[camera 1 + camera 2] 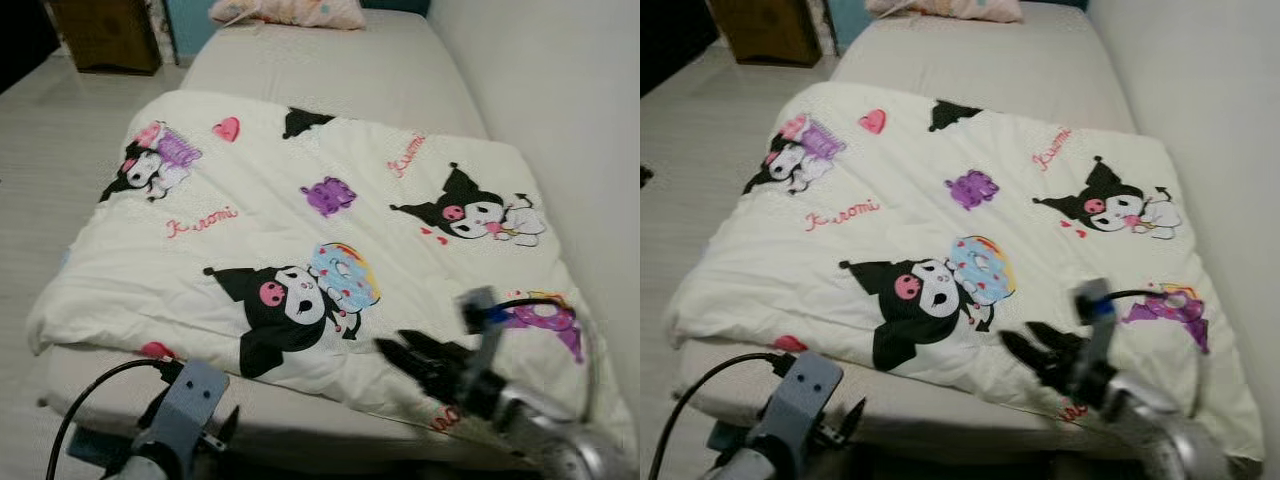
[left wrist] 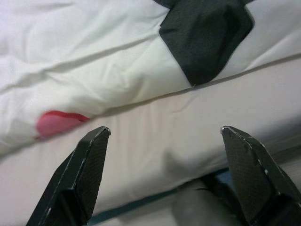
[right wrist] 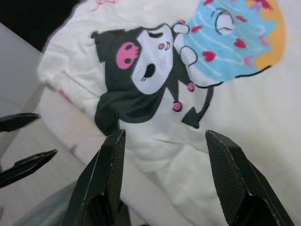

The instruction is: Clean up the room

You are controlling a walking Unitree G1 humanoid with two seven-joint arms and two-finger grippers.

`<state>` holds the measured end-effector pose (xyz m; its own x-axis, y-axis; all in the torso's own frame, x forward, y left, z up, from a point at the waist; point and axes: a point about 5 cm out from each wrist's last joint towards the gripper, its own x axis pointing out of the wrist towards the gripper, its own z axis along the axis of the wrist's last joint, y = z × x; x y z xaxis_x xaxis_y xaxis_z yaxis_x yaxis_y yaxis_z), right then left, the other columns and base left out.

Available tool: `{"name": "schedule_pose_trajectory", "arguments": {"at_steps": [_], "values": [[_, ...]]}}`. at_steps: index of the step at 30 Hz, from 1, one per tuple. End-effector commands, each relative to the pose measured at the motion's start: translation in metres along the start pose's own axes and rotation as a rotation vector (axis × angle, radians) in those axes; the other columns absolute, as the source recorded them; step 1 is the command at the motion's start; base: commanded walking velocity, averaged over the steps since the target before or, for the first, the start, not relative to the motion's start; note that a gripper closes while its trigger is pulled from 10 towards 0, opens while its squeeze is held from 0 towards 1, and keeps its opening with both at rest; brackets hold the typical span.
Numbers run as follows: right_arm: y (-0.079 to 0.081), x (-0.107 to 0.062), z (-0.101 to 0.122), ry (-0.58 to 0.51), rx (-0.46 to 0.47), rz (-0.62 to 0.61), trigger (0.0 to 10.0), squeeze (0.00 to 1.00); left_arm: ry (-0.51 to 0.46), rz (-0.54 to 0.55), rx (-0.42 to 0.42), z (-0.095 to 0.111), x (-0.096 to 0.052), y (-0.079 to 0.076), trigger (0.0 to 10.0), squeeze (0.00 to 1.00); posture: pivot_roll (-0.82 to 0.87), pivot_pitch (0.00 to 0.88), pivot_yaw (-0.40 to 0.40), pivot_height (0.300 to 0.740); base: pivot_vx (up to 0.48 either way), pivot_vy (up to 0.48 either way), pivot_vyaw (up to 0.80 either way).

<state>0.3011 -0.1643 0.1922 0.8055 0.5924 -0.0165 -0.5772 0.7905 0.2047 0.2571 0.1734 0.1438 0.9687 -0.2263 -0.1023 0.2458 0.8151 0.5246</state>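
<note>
- The task's thing here looks to be the blanket [image 1: 300, 240], a cream quilt printed with cartoon characters, spread over the lower part of the bed [image 1: 380, 70]; the upper mattress is bare, and a pillow [image 1: 290, 12] lies at the head.
- The right gripper [image 1: 405, 355] hangs over the blanket's near edge with its jaws wide, holding nothing; in the right wrist view they straddle the black-and-white character print.
- The left gripper [image 2: 162, 136] sits low at the foot of the bed with its jaws wide and empty, aimed at the bare mattress side just under the blanket's hem.
- Risk: if the left jaws close where they point, I judge they would pinch mattress rather than hem.
- Risk: gripping one edge only would likely skew or bunch the quilt.
- Risk: the left arm's cable [image 1: 90, 395] loops beside the bed corner and could catch.
- No containers are in view; a brown cabinet [image 1: 105, 35] stands on the floor [image 1: 50, 150] past the bed, its contents unseen.
</note>
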Motion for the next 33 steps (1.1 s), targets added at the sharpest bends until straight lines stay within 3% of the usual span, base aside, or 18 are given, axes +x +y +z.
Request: {"name": "schedule_pose_trajectory", "arguments": {"at_steps": [1, 3, 4, 6, 8, 12, 17, 18, 19, 20, 21, 26, 33], "values": [[-0.002, -0.003, -0.002, 0.002, -0.021, -0.04, 10.0, 0.0, 0.045, -0.044, 0.047, -0.013, -0.004, -0.009, 10.0, 1.0, 0.09, 0.459, -0.034, 0.547, 0.0, 0.0, 0.0], [0.002, 0.003, -0.004, -0.009, -0.037, -0.08, 10.0, 0.0, 0.057, -0.061, 0.2, -0.02, -0.002, -0.006, 10.0, 1.0, 0.08, 0.462, -0.032, 0.547, 0.0, 0.0, 0.0], [0.002, 0.003, -0.004, -0.009, -0.037, -0.08, 10.0, 0.0, 0.057, -0.061, 0.2, -0.02, -0.002, -0.006, 10.0, 1.0, 0.08, 0.462, -0.032, 0.547, 0.0, 0.0, 0.0], [0.007, 0.009, -0.007, -0.04, -0.049, -0.135, 10.0, 0.0, 0.036, -0.06, 0.377, -0.027, 0.003, -0.002, 10.0, 1.0, 0.08, 0.465, -0.039, 0.547, 0.0, 0.0, 0.0], [0.013, 0.013, -0.011, -0.078, 0.026, -0.156, 10.0, 0.0, 0.015, -0.084, 0.496, -0.034, 0.008, -0.006, 10.0, 1.0, 0.08, 0.466, -0.037, 0.547, 0.0, 0.0, 0.0], [0.02, 0.017, -0.012, -0.095, 0.067, -0.16, 10.0, 0.0, 0.005, -0.102, 0.552, -0.039, 0.012, -0.011, 10.0, 1.0, 0.07, 0.466, -0.037, 0.547, 0.0, 0.0, 0.0], [0.035, 0.024, -0.017, -0.074, -0.062, -0.137, 10.0, 0.0, -0.066, -0.078, 0.749, -0.049, 0.029, -0.019, 10.0, 1.0, 0.04, 0.476, -0.035, 0.547, 0.0, 0.0, 0.0], [0.035, 0.024, -0.017, -0.074, -0.062, -0.137, 10.0, 0.0, -0.066, -0.078, 0.749, -0.049, 0.029, -0.019, 10.0, 1.0, 0.04, 0.476, -0.035, 0.547, 0.0, 0.0, 0.0], [0.037, 0.025, -0.015, -0.083, -0.069, -0.14, 10.0, 0.0, -0.074, -0.081, 0.785, -0.052, 0.032, -0.02, 10.0, 0.8, 0.04, 0.479, -0.035, 0.547, 0.0, 0.0, 0.0], [0.039, 0.026, -0.013, -0.097, -0.065, -0.143, 10.0, 0.0, -0.082, -0.077, 0.813, -0.054, 0.035, -0.021, 10.0, 0.8, 0.04, 0.479, -0.035, 0.547, 0.0, 0.0, 0.0], [0.041, 0.027, -0.009, -0.117, -0.058, -0.141, 10.0, 0.0, -0.093, -0.063, 0.849, -0.055, 0.038, -0.021, 10.0, 0.0, 0.02, 0.486, -0.037, 0.547, 0.0, 0.0, 0.0], [0.046, 0.026, -0.003, -0.152, -0.023, -0.124, 10.0, 0.0, -0.114, -0.02, 0.901, -0.056, 0.045, -0.017, 10.0, 0.0, 0.01, 0.49, -0.039, 0.547, 0.0, 0.0, 0.0], [0.06, 0.01, -0.007, -0.117, -0.044, -0.006, 10.0, 0.0, -0.155, 0.1, 1.012, -0.058, 0.061, -0.001, 10.0, 0.0, -0.01, 0.5, -0.042, 0.547, 0.0, 0.0, 0.0]]}}
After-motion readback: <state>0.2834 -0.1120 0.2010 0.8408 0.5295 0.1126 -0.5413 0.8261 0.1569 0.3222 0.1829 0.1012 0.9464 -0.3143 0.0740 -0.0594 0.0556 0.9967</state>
